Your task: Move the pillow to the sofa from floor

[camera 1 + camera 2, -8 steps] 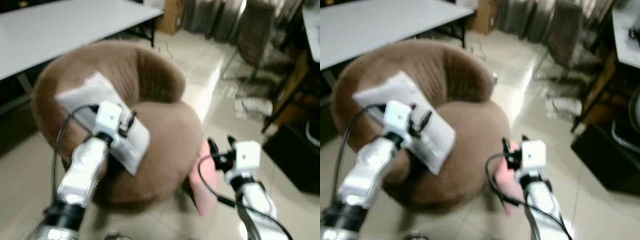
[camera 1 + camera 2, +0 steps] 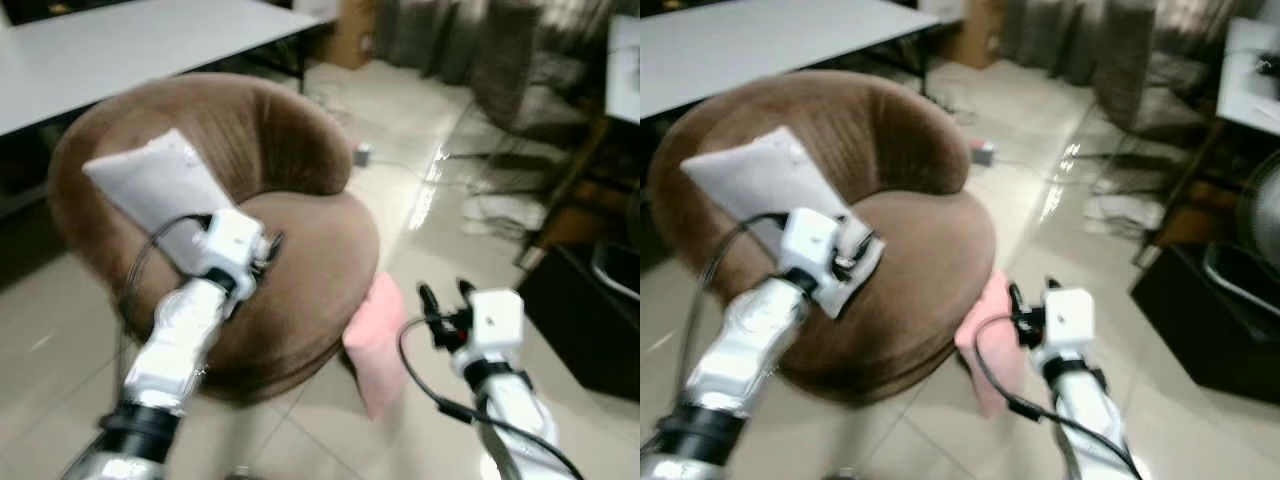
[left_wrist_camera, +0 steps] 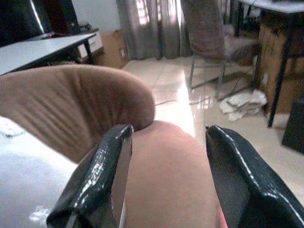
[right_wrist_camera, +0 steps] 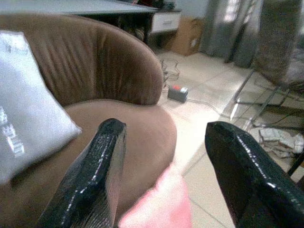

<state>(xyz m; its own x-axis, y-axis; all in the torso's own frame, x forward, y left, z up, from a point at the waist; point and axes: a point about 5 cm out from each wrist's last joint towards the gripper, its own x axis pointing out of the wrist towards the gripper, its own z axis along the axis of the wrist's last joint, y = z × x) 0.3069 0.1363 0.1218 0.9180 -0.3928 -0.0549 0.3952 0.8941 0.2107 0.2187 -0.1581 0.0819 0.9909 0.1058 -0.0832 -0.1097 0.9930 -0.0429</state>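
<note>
On the brown sofa [image 2: 300,250], a white pillow [image 2: 150,185] leans against the backrest, by the left claw [image 3: 164,180], whose fingers are spread and hold nothing. Right claw [image 4: 161,175], likewise spread and empty, hovers over the floor [image 2: 420,180] beside the sofa. Pink pillow [image 2: 378,340] stands on the floor, propped against the sofa's front edge.

Both eye views look forward and down from the head onto the brown sofa [image 2: 300,270] and the tiled floor [image 2: 400,420]. Each wrist view sits close behind its own black fingers, low, facing across the same sofa seat toward the far curtains [image 3: 152,28].
</note>
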